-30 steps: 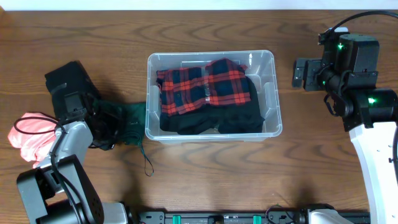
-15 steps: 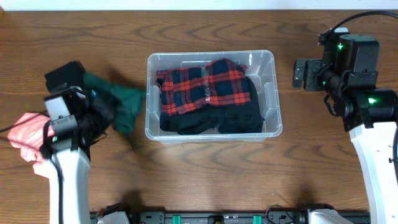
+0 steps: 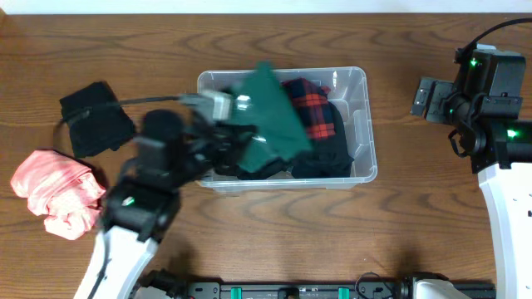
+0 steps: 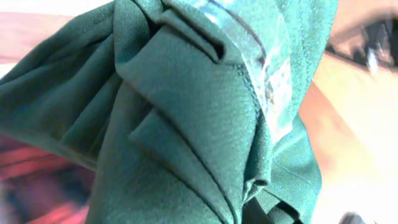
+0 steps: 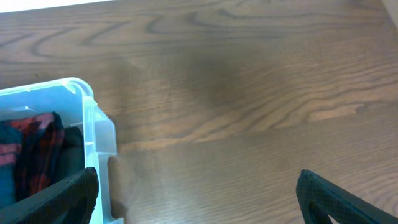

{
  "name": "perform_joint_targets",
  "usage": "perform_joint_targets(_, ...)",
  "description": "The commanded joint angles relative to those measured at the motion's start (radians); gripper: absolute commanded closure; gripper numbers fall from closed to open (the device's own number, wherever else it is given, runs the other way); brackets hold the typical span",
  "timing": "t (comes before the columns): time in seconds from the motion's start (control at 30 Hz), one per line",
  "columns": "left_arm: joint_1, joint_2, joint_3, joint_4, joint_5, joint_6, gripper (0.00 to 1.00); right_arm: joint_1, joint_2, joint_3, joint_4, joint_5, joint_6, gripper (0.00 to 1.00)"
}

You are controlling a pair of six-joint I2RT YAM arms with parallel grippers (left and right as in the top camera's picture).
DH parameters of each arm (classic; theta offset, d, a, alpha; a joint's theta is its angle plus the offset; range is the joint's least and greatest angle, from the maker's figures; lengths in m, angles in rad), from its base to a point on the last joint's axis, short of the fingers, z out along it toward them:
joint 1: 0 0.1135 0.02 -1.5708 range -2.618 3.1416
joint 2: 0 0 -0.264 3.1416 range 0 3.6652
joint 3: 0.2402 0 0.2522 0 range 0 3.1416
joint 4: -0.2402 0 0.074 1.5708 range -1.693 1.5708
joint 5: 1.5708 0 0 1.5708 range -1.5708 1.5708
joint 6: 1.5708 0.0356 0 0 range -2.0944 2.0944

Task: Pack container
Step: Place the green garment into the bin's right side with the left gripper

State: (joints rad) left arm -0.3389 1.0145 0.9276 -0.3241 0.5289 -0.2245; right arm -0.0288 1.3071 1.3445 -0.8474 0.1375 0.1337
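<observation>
The clear plastic container (image 3: 362,124) stands mid-table and holds a red-and-black plaid cloth (image 3: 320,112) over black clothing. My left gripper (image 3: 233,106) is shut on a dark green cloth (image 3: 270,108) and holds it above the container's left half. The green cloth fills the left wrist view (image 4: 186,118) and hides the fingers. My right gripper (image 3: 426,98) is open and empty, to the right of the container. In the right wrist view its fingertips (image 5: 199,193) spread over bare wood beside the container's corner (image 5: 93,134).
A black garment (image 3: 96,120) lies at the left of the table. A pink garment (image 3: 54,189) lies in front of it, near the left edge. The right arm (image 3: 499,141) stands at the right side.
My left arm has lifted the green cloth from the table at the left and swung it right, over the container. My right gripper has drawn slightly right.
</observation>
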Motion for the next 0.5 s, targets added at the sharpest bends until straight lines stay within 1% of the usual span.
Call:
perform_joint_targets(0.0, -0.133, 0.131, 0.081, 0.027, 0.029, 0.040, 0.94, -0.006, -0.002, -0.003, -0.005, 0.016, 0.019, 0.01)
perform_joint_targets(0.03, -0.164, 0.179, 0.107, 0.025, 0.029, 0.051, 0.94, -0.006, -0.002, -0.003, -0.006, 0.016, 0.019, 0.01)
perform_joint_targets(0.07, -0.211, 0.275, 0.167, 0.014, 0.029, 0.071, 0.94, -0.006, -0.002, -0.003, -0.010, 0.016, 0.019, 0.01)
perform_joint_targets(0.13, -0.245, 0.372, 0.227, 0.008, 0.033, 0.072, 0.94, -0.006, -0.002, -0.003, -0.013, 0.016, 0.019, 0.01)
perform_joint_targets(0.3, -0.279, 0.559, 0.312, 0.022, 0.076, 0.075, 0.94, -0.006, -0.002, -0.003, -0.017, 0.016, 0.019, 0.01)
perform_joint_targets(0.37, -0.281, 0.621, 0.317, 0.048, 0.109, 0.075, 0.94, -0.006, -0.002, -0.003, -0.017, 0.016, 0.019, 0.01)
perform_joint_targets(0.47, -0.281, 0.691, 0.317, 0.063, 0.115, 0.075, 0.94, -0.006, -0.002, -0.004, -0.017, 0.016, 0.019, 0.01)
